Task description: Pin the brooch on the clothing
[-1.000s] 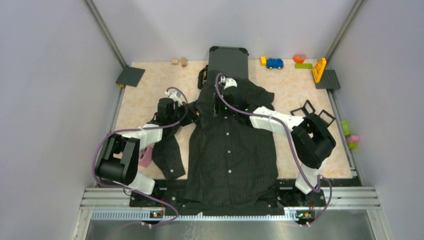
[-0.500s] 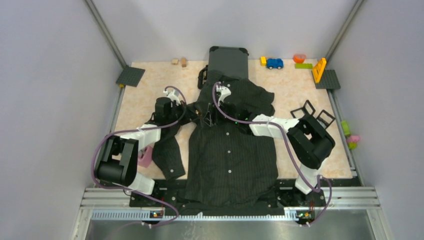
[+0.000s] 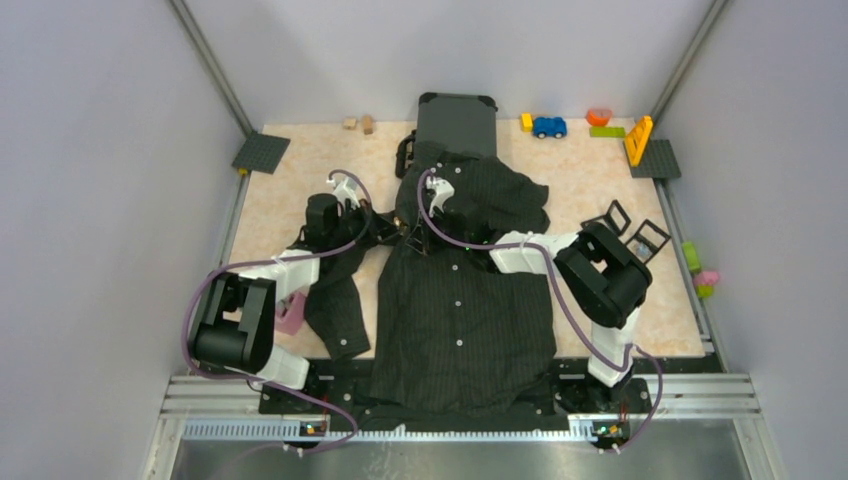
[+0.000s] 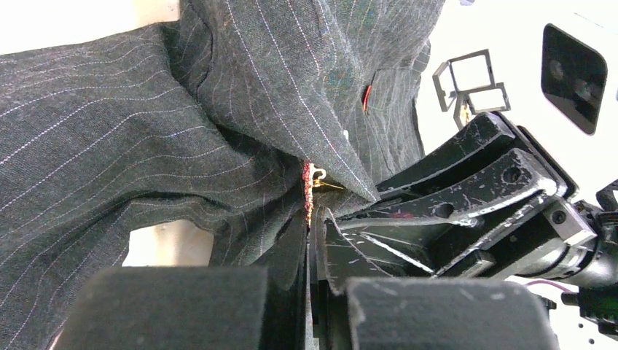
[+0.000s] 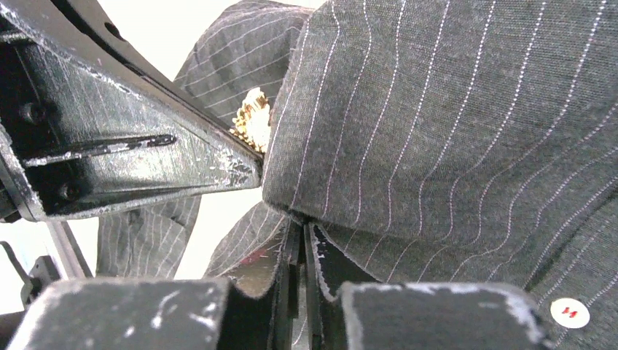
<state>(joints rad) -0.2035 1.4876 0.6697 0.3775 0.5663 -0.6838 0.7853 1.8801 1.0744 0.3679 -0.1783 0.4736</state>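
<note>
since a second ago the right hand (image 5: pixel 302 235) has swung left off the collar end of the clothing (image 3: pixel 462 310) to meet the other hand, and its jaws have come together on arrival.

furthest left, the left hand (image 4: pixel 312 219) is clamped on the brooch (image 4: pixel 307 191). its red-and-gold edge and small gold clasp show just past the fingertips, pressed against a raised fold near the clothing's shoulder. immediately right of it, the right hand pinches that same fold and holds it up off the table (image 3: pixel 290 185). the rest of the clothing lies flat, running right and toward the arm bases.

the risks look tied to how tight this is. the pinch takes only a thin edge of cloth, so a push from the brooch could drag the fold out. the two hands are almost touching, so a small sideways correction could knock them together. the pin could skate along the weave, or catch both layers of the fold. i cannot tell whether the pin stands open.
</note>
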